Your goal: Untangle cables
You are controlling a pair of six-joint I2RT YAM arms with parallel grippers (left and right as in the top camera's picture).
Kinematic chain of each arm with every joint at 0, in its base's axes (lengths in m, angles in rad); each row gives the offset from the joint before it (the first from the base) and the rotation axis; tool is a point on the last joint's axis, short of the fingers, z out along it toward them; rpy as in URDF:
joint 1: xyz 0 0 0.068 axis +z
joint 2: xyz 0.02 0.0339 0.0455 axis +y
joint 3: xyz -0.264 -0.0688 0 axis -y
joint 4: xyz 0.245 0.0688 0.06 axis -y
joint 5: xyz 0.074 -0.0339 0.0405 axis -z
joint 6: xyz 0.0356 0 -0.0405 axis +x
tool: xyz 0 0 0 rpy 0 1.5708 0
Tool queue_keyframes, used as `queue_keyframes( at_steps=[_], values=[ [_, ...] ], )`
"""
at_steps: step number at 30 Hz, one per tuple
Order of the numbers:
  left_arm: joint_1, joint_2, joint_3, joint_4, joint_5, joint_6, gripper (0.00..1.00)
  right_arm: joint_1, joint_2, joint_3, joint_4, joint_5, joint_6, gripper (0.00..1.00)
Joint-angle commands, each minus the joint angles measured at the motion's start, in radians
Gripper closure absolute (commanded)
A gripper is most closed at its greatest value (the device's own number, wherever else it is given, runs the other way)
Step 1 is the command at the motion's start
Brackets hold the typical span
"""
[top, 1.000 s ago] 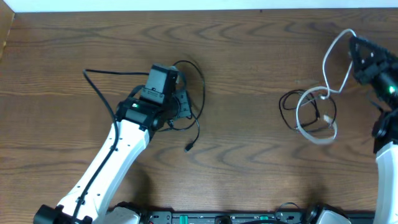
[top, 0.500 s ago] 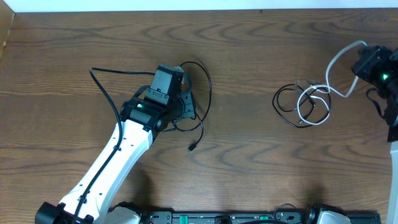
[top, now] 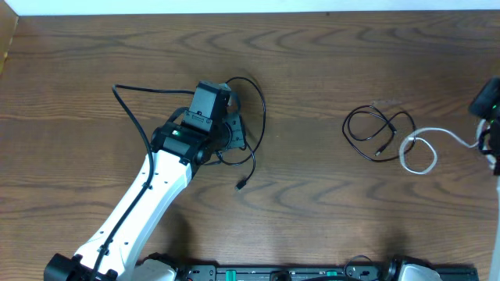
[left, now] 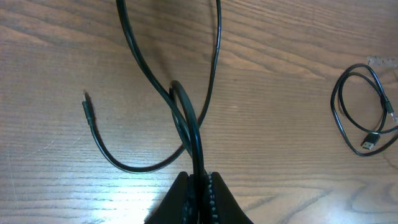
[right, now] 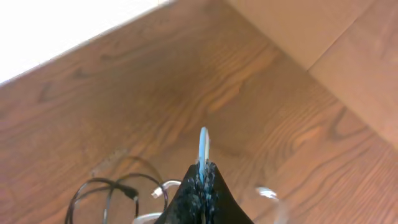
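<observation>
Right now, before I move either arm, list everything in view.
looped black cable: one as far as I can tell, black, left of centre, pinched by the left arm, plug end free
coiled black cable: one, black, right of centre, lying loose
white cable: one, white, just right of that coil, one end held
table: one, brown wood
left gripper: one, shut on the looped black cable
right gripper: one, right edge, shut on the white cable

Overhead, the right edge cuts off the right arm (top: 491, 117), and the left gripper (left: 199, 182) hides under its camera housing (top: 209, 100). The left wrist view's right edge clips a black coil (left: 368, 143).
</observation>
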Motion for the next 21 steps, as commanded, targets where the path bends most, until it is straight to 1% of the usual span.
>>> queue_keyframes(
  at_steps=[1, 5, 10, 12, 13, 15, 17, 19, 21],
  values=[
    [-0.002, 0.003, 0.003, 0.000, 0.009, 0.009, 0.93, -0.021, -0.006, 0.131, -0.017, -0.086, -0.047, 0.99],
    [-0.002, 0.003, 0.003, 0.000, 0.009, 0.009, 0.92, -0.082, -0.006, 0.252, 0.008, -0.173, -0.047, 0.99],
    [-0.002, 0.003, 0.003, 0.000, 0.009, 0.009, 0.93, -0.146, -0.006, 0.304, 0.098, -0.138, -0.037, 0.99],
    [-0.002, 0.003, 0.003, 0.000, 0.009, 0.009, 0.93, -0.171, -0.004, 0.304, 0.131, -0.045, -0.014, 0.99],
    [-0.002, 0.003, 0.003, 0.000, 0.009, 0.009, 0.92, -0.185, 0.004, 0.304, 0.145, 0.054, -0.008, 0.99],
    [-0.002, 0.003, 0.003, -0.002, 0.009, 0.009, 0.93, -0.201, 0.022, 0.304, 0.155, 0.186, -0.009, 0.99],
    [-0.002, 0.003, 0.003, -0.003, 0.009, 0.009, 0.93, -0.212, 0.046, 0.304, 0.156, 0.275, -0.009, 0.99],
    [-0.002, 0.003, 0.003, -0.003, 0.009, 0.009, 0.93, -0.228, 0.088, 0.304, 0.152, 0.304, -0.010, 0.99],
    [-0.002, 0.003, 0.003, -0.003, 0.009, 0.009, 0.93, -0.237, 0.123, 0.304, 0.142, 0.282, -0.010, 0.99]
  ],
)
